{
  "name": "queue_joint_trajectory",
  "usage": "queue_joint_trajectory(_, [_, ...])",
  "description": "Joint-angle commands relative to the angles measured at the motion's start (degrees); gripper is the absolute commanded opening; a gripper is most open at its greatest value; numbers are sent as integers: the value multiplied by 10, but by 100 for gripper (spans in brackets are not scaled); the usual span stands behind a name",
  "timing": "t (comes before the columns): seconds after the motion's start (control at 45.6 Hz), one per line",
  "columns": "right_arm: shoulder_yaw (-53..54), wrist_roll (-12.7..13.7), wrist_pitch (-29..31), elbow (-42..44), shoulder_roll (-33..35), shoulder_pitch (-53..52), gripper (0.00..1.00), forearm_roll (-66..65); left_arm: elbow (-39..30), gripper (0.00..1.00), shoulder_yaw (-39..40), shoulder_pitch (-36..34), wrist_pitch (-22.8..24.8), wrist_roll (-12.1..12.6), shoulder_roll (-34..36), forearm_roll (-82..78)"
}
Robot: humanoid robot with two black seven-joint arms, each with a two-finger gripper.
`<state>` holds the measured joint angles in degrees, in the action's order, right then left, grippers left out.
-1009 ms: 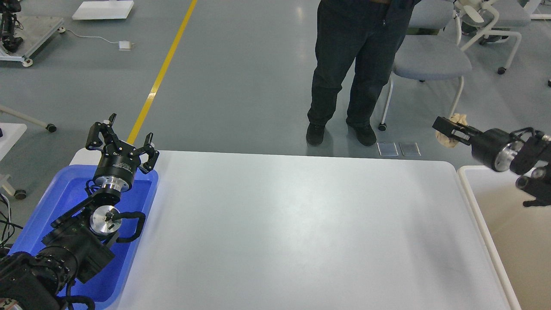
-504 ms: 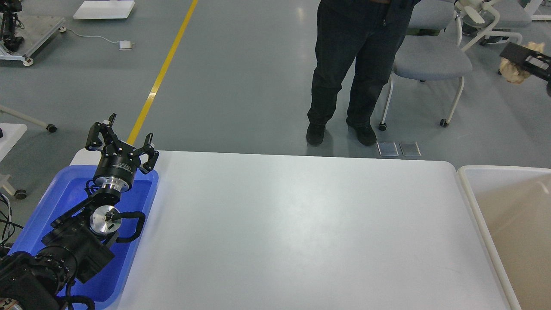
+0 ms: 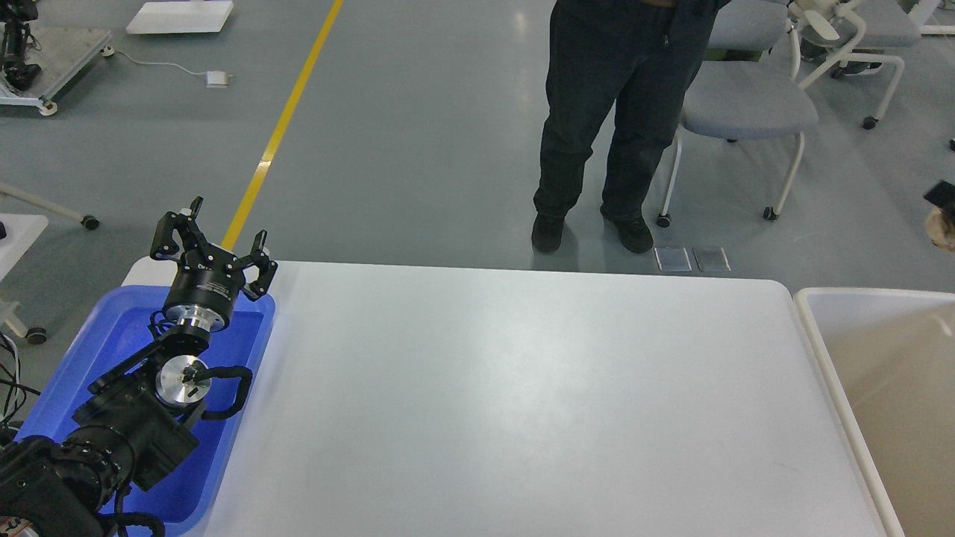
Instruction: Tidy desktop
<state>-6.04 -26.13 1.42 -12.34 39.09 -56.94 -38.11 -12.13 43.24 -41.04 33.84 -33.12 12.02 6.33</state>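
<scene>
The desktop (image 3: 522, 388) is a wide white tabletop with rounded corners, and nothing lies on it. My left gripper (image 3: 220, 237) is open and empty, pointing up above the far end of the blue tray (image 3: 112, 335) at the table's left. Only the tip of my right gripper (image 3: 942, 198) shows at the right edge of the view, in the air beyond the table's far right corner. A crumpled beige wad (image 3: 941, 230) hangs right at that tip, held in it.
A beige-white tub (image 3: 817, 328) stands against the table's right side. A person in dark trousers (image 3: 597, 119) stands just beyond the far edge, with grey chairs (image 3: 746, 104) behind. The left arm's thick links lie over the blue tray.
My right gripper with the beige wad swung up and to the right out of the table area. The left arm has not moved.
</scene>
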Motion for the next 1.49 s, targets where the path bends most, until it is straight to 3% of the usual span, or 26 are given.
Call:
queue_joint_trajectory(0.0, [7, 41, -1, 67, -67, 86, 0, 73, 0, 100, 0, 0, 0, 1, 0, 0])
queue_joint_trajectory(0.417, [16, 163, -9, 94, -152, 128, 0, 285, 0, 100, 0, 0, 0, 0, 0, 0])
queue_joint_trajectory(0.746, [137, 261, -39, 100, -166, 134, 0, 360, -1, 100, 0, 0, 0, 0, 0, 0])
queue_joint_trajectory(1.053, [248, 320, -55, 101, -162, 141, 0, 361, 0, 100, 0, 0, 0, 1, 0, 0])
queue_joint_trajectory(1.404, [283, 346, -78, 104, -159, 141, 0, 403, 0, 100, 0, 0, 0, 0, 0, 0])
queue_joint_trajectory(1.425, [283, 346, -78, 106, -159, 141, 5, 403, 0, 100, 0, 0, 0, 0, 0, 0])
queue_joint_trajectory(1.447, [283, 346, -78, 108, -159, 141, 22, 403, 0, 100, 0, 0, 0, 0, 0, 0])
queue_joint_trajectory(1.469, [283, 346, -78, 110, -159, 141, 52, 403, 0, 100, 0, 0, 0, 0, 0, 0])
